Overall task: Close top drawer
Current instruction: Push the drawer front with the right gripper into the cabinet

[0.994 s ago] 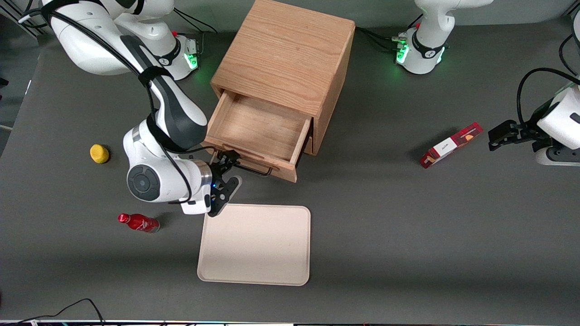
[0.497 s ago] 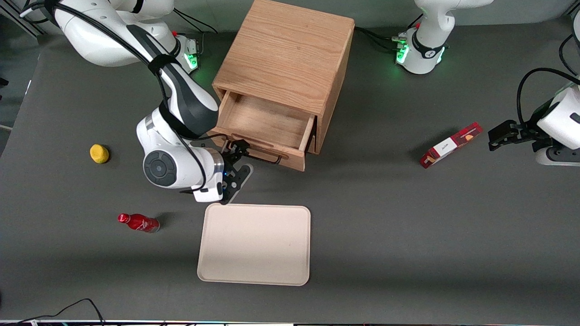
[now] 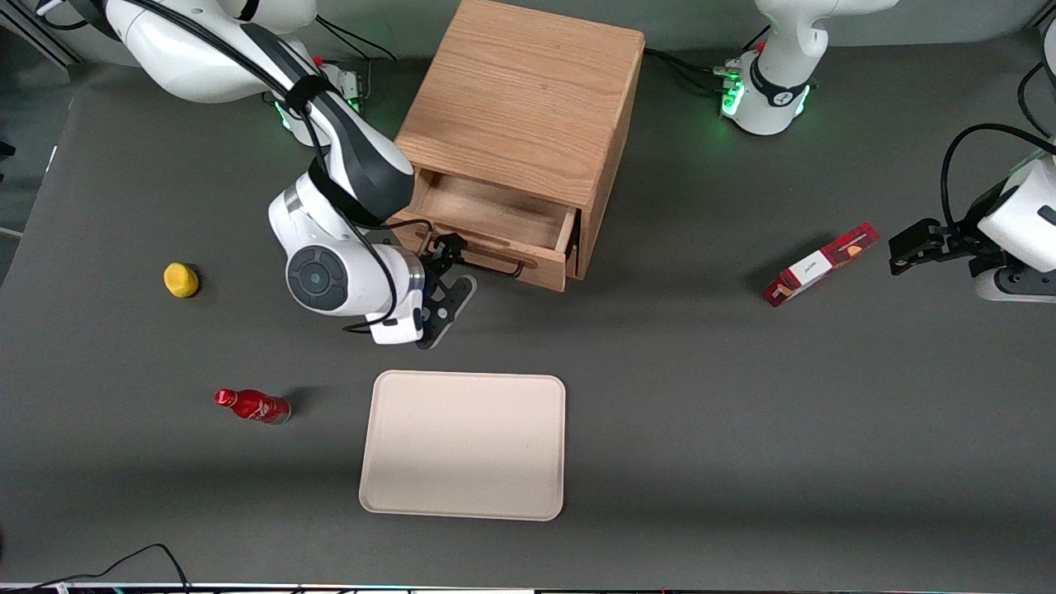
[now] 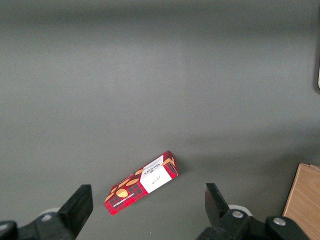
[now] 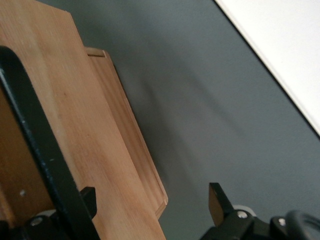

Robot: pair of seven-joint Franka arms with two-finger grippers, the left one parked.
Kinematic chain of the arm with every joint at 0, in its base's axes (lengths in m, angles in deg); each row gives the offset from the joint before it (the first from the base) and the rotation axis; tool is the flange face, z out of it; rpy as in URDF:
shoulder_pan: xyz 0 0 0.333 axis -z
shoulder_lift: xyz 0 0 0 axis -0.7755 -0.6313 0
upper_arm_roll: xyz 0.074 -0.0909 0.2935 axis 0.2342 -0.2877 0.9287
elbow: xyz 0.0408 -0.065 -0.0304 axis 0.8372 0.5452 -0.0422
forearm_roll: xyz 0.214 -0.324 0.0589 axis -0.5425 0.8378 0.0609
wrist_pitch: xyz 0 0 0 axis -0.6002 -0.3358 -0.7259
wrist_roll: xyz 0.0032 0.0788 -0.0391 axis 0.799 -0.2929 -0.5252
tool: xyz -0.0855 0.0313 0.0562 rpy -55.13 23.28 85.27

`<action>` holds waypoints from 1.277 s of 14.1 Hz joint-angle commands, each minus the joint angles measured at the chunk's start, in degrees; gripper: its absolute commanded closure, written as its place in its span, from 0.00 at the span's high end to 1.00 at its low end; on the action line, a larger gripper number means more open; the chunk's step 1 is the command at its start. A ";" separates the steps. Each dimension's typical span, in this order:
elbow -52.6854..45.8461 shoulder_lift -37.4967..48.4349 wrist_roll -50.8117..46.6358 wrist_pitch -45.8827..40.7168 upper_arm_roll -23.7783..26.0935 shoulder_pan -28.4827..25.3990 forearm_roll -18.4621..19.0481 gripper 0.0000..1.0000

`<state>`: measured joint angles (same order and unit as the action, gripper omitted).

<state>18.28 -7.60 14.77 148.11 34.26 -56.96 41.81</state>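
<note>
White arm [image 3: 247, 58], black tool [image 3: 450, 276], black cables

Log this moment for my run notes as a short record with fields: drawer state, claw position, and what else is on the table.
top drawer: partly open, sticking out of the wooden cabinet
drawer handle: thin black wire on the drawer front
claw: open, at the drawer front, one finger against the handle
tray: beige, nearer the front camera than the cabinet
red bottle: lying on the table, toward the working arm's end
yellow object: toward the working arm's end
red box: toward the parked arm's end
</note>
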 commanded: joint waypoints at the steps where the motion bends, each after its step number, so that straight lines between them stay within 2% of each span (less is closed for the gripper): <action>1: 5.57 2.56 -2.56 2.85 0.84 -0.22 -1.86 1.00; 11: 10.94 6.34 -3.17 2.32 3.21 0.04 -3.00 1.00; 18: 11.29 6.08 -5.55 2.23 4.88 -0.14 -3.09 1.00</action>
<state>27.04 -2.42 11.47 148.96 38.10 -56.97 40.02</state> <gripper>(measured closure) 0.000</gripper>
